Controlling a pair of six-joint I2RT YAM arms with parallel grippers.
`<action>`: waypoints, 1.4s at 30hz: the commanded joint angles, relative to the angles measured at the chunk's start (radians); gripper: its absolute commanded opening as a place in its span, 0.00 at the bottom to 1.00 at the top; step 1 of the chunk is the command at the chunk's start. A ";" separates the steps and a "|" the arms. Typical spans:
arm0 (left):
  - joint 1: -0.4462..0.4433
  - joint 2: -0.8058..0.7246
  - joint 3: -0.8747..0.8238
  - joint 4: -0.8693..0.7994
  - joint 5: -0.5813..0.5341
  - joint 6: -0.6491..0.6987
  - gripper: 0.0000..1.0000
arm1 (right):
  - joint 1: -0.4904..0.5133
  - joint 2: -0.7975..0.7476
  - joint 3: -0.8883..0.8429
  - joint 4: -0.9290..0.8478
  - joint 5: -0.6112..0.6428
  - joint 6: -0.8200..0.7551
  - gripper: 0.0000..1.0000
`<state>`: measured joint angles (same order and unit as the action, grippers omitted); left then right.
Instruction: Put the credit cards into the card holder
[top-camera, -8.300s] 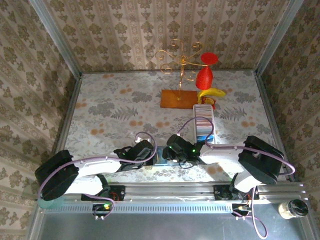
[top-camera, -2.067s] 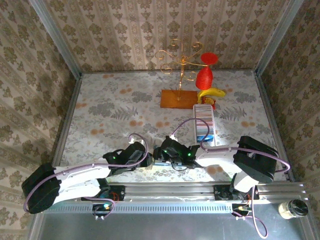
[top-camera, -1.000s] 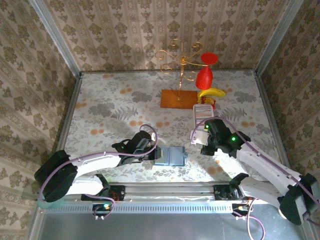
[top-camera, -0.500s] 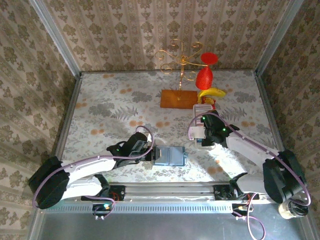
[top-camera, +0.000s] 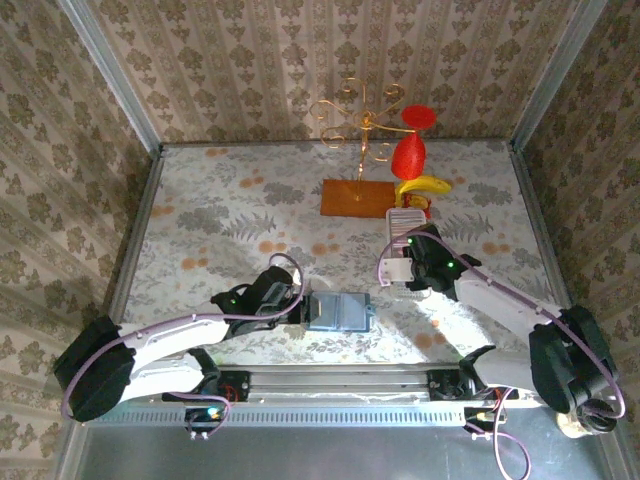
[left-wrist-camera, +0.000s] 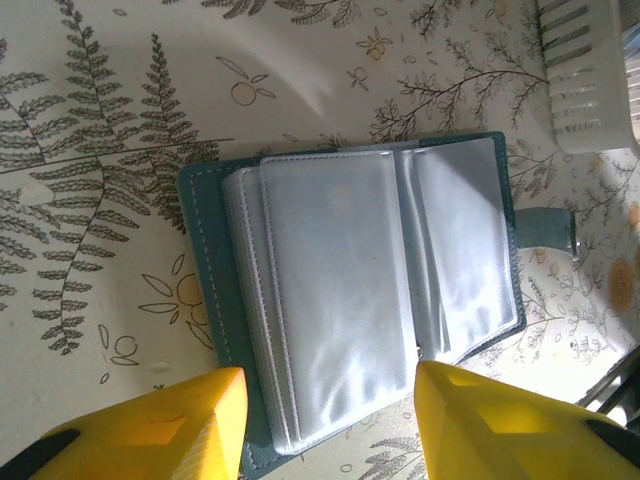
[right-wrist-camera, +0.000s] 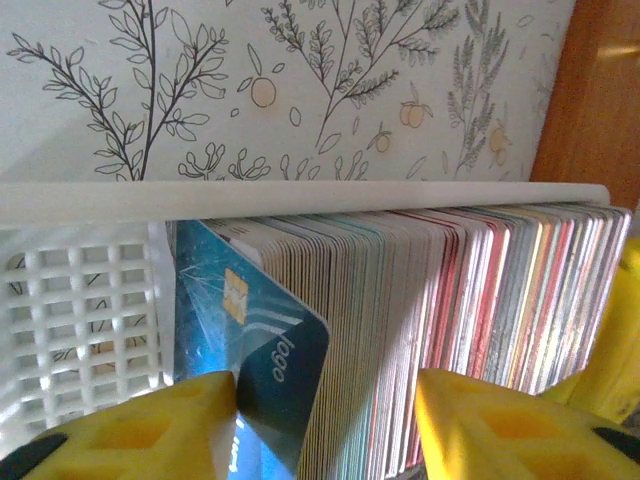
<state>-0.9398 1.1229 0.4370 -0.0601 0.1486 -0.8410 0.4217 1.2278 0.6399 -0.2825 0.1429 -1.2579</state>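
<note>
Top: floral-print table (top-camera: 220, 210), patterned wallpaper walls (top-camera: 250, 60); card holder (top-camera: 338, 312) lying open near the front edge.
Left wrist: left gripper (left-wrist-camera: 325, 395), fingers apart, astride the card holder.
Right wrist: right gripper (right-wrist-camera: 325, 400), fingers apart around credit cards (right-wrist-camera: 420, 310) standing in white tray (right-wrist-camera: 80, 300), seemingly unclamped.

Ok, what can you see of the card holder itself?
The card holder is a teal case with a stitched edge, lying open and flat on the floral tablecloth near the table's front edge. Its clear plastic sleeves face up and look empty; a clasp tab sticks out one side. The open left hand straddles one edge; contact is unclear.
</note>
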 joint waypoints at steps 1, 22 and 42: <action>0.007 0.002 -0.018 -0.010 -0.024 -0.013 0.48 | 0.002 -0.025 -0.016 -0.003 0.012 -0.014 0.43; 0.007 0.017 -0.014 -0.017 -0.031 -0.026 0.47 | 0.018 -0.116 0.032 -0.187 -0.033 0.064 0.10; 0.010 0.069 0.021 -0.035 -0.032 -0.013 0.63 | 0.065 -0.334 0.114 -0.065 -0.523 1.714 0.00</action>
<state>-0.9340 1.1709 0.4324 -0.0788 0.1158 -0.8593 0.4686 0.8928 0.8211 -0.5331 -0.2401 -0.1539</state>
